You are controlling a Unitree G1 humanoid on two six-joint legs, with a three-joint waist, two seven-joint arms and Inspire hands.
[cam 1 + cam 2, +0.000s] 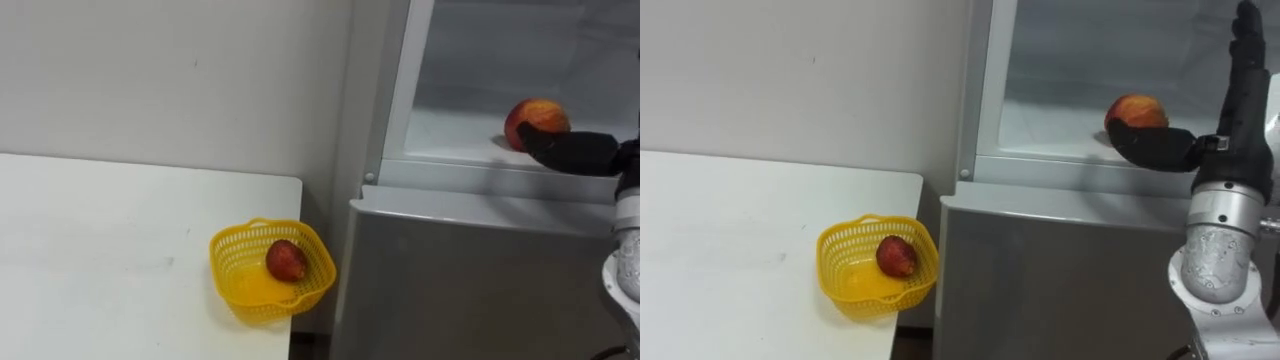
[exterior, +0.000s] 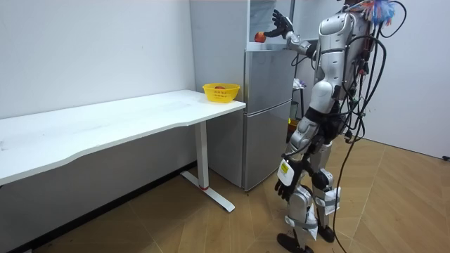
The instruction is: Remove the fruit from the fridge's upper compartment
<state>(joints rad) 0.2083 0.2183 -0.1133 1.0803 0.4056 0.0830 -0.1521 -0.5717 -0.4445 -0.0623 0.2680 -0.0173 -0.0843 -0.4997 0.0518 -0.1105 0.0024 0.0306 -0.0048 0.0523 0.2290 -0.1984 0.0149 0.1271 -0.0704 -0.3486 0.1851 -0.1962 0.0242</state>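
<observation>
A red-orange fruit (image 1: 537,115) rests on the white shelf (image 1: 450,135) of the open upper fridge compartment. My right hand (image 1: 1232,135) is right beside it, open, with its fingers (image 1: 1245,50) pointing straight up and the thumb (image 1: 1152,146) stretched along the front of the fruit. In the room view this hand (image 2: 281,27) is raised to the fridge top next to the fruit (image 2: 259,36). My left hand (image 2: 285,184) hangs relaxed by my leg.
A yellow basket (image 1: 240,240) holding a dark red fruit (image 1: 286,260) sits on the corner of the white table (image 1: 100,250), just left of the fridge. The closed grey lower fridge door (image 1: 470,280) is below the shelf. I stand facing the fridge.
</observation>
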